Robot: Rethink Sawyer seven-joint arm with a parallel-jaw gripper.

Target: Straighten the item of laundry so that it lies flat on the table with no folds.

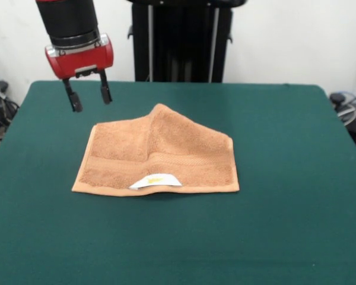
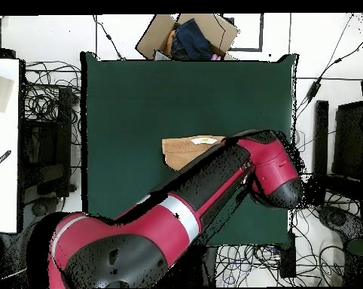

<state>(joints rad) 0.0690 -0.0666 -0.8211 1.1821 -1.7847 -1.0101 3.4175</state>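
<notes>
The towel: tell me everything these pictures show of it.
The towel is orange-tan terry cloth with a woven band across it and a white label marked yellow at its near edge. It lies folded on the green table, its far side rising to a peak. Nothing grips it; the gripper hangs open above its far corner. Overhead, the arm hides part of it.

robot lab | cables (image 2: 45, 98) tangled on the floor | cardboard box (image 2: 186, 36) | green table (image 2: 139, 90)

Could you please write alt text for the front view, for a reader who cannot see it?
An orange-tan towel lies partly folded on a dark green table, its far edge doubled into a peak and a white label at its near edge. A red and black gripper hangs open above the table beyond the towel's left corner.
</notes>
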